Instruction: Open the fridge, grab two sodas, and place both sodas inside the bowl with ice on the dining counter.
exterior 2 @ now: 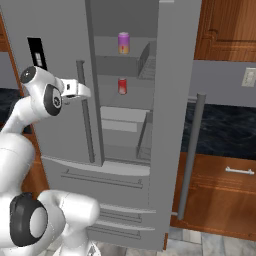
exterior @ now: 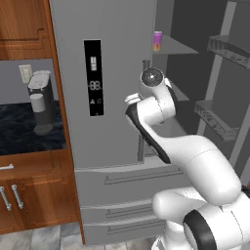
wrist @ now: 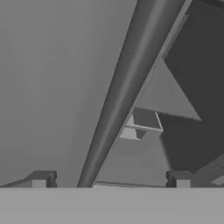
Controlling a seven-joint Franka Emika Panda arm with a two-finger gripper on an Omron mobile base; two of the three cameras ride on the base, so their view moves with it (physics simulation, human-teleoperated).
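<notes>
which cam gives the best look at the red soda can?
Right base view: the red can stands in full sight on a middle shelf of the open fridge, below the purple can. In the left base view and hand view I can't make it out.

Two sodas (exterior 2: 123,43) in the fridge (exterior 2: 125,120) (one shelf above the other).

the grey steel fridge (exterior 2: 65,75) stands with its right door (exterior 2: 172,100) swung wide open. inside, a purple-and-orange soda (exterior 2: 123,43) stands upright on the top shelf, a red soda (exterior 2: 122,86) upright one shelf below, at its 6 o'clock.
</notes>
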